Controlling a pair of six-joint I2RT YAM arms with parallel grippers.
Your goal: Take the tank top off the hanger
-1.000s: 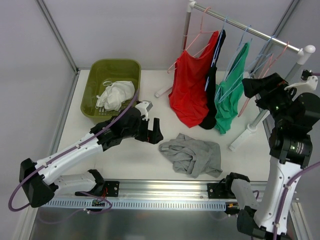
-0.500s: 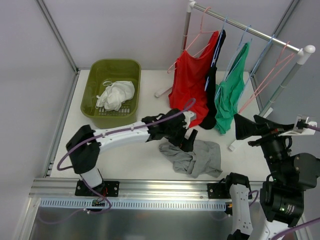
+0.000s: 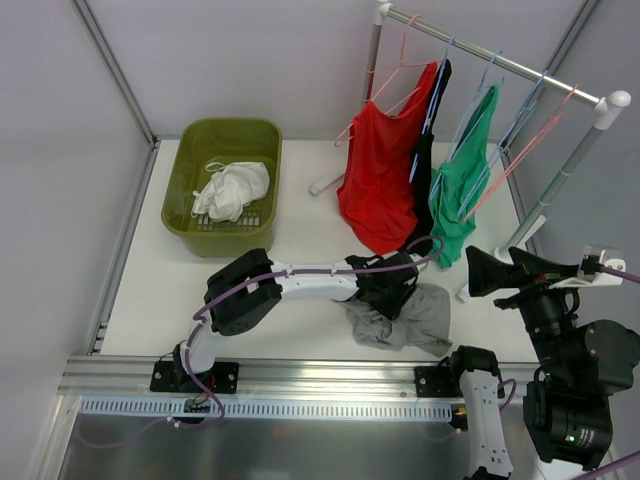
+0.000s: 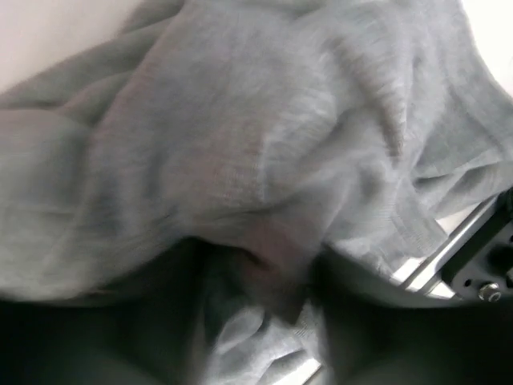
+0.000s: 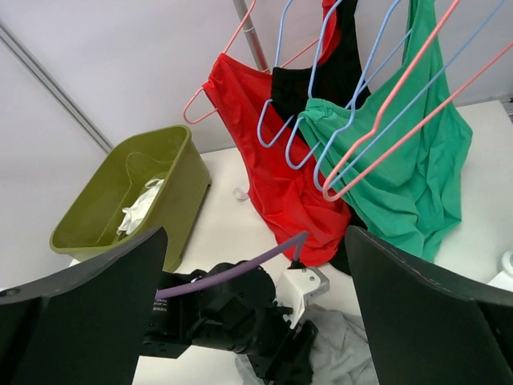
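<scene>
A crumpled grey tank top [image 3: 412,320] lies off any hanger on the white table, in front of the rack. My left gripper [image 3: 392,290] presses down on its left part. In the left wrist view its dark fingers [image 4: 377,321] pinch a raised fold of the grey cloth [image 4: 264,136]. Red [image 3: 380,180], black [image 3: 422,190] and green [image 3: 458,200] tank tops hang on hangers from the rail [image 3: 500,60]. My right gripper [image 3: 500,272] hovers open at the right, apart from the rack, looking at the garments [image 5: 276,176] and at the left gripper [image 5: 296,361].
A bare pink hanger [image 3: 520,150] and blue ones hang slanted on the rail beside the green top. An olive basket [image 3: 200,150] holding a white cloth [image 3: 232,190] stands at the back left. The rack's white foot [image 3: 480,275] lies near my right gripper.
My left arm swept right from near the basket onto the grey tank top and its jaws closed on the cloth. My right arm pulled back and down from the rack.
</scene>
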